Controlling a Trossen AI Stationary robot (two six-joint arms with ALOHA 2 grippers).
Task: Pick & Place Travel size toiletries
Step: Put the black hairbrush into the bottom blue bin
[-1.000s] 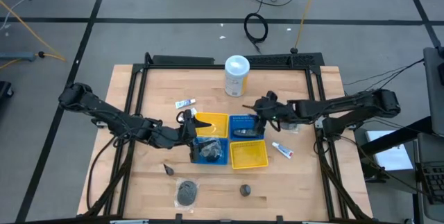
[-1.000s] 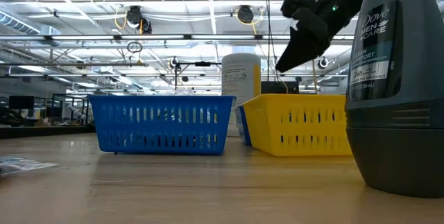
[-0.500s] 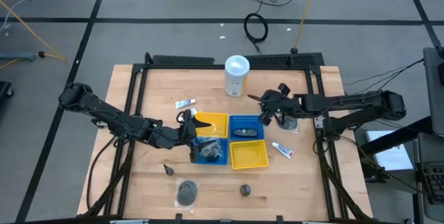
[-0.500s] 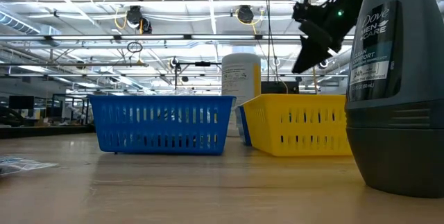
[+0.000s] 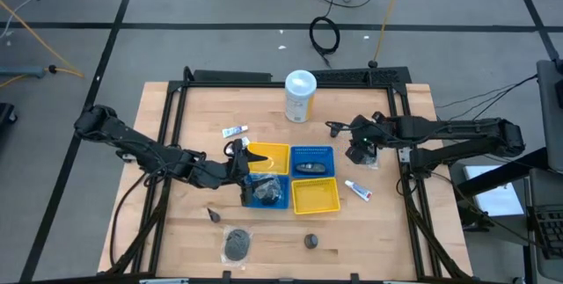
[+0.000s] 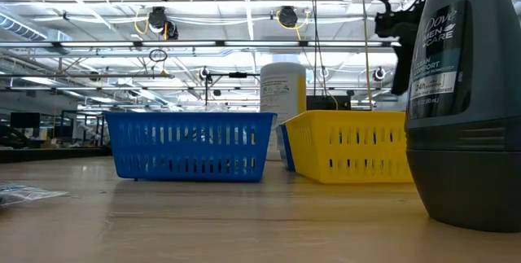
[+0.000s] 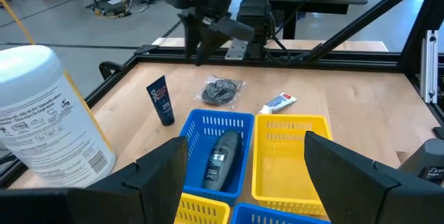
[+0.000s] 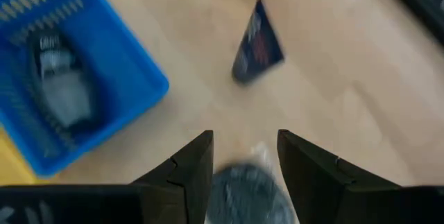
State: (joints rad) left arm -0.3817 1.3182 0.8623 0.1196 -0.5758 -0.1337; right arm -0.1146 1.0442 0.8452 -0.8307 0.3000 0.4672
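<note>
My right gripper (image 5: 356, 146) is open and hovers above a dark grey mesh puff (image 8: 243, 193) that lies on the table right of the trays; the puff also shows in the left wrist view (image 7: 222, 90). A small dark tube (image 8: 258, 44) stands beyond the puff. A white tube with red and blue marks (image 5: 357, 190) lies nearer the front. My left gripper (image 5: 239, 154) is open and empty, above the left side of the trays. A white tube (image 5: 233, 131), a tiny black piece (image 5: 212, 214) and a second mesh puff (image 5: 237, 244) lie on the table's left half.
Two blue and two yellow trays (image 5: 313, 163) stand in a square at mid-table. One blue tray holds a grey deodorant (image 7: 220, 158), another a dark puff (image 5: 267, 191). A tall white canister (image 5: 300, 96) stands behind them. A grey deodorant (image 5: 310, 241) stands near the front edge.
My right gripper has gone from over the far blue tray toward the table's right edge. It now hovers above the mesh puff there, and it has turned on the way.
</note>
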